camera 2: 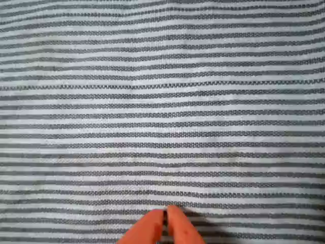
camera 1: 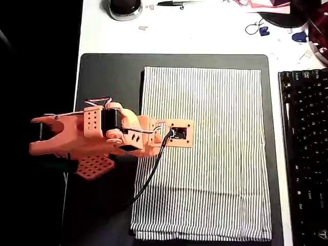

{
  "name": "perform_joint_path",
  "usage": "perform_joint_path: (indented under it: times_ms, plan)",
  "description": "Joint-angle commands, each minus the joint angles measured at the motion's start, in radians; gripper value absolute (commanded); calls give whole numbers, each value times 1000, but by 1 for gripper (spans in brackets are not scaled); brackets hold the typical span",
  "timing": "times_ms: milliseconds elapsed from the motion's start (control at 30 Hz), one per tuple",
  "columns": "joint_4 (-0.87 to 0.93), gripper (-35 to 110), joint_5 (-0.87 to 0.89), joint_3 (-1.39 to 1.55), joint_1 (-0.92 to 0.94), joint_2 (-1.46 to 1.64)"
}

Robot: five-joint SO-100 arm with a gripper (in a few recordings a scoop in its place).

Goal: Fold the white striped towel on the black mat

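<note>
The white striped towel (camera 1: 215,184) lies spread flat on the black mat (camera 1: 107,77) and covers the mat's middle and right part. In the overhead view my orange arm (camera 1: 102,136) reaches from the left over the towel's left edge, its wrist camera mount (camera 1: 179,133) above the cloth. In the wrist view the pinstriped towel (camera 2: 162,101) is seen close up and looks smooth. My gripper (camera 2: 165,226) shows at the bottom, its two orange fingertips pressed together just above or on the cloth, with no fold of fabric visible between them.
A black keyboard (camera 1: 305,154) lies just right of the mat. On the white table (camera 1: 205,31) beyond the mat sit a round black object (camera 1: 124,7), a pen (camera 1: 177,3) and small clutter at the top right. A black cable (camera 1: 148,177) trails from the wrist over the mat.
</note>
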Motion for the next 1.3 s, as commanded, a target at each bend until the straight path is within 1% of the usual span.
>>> perform_joint_path:
  times_ms: [0, 433, 600, 1067, 1267]
  plan:
    - [3, 0, -3, 17, -9, 6]
    - [3, 0, -2, 17, -15, 8]
    - [3, 0, -2, 17, 21, 8]
    - [3, 0, 6, 17, 23, 8]
    - [5, 3, -11, 17, 15, 8]
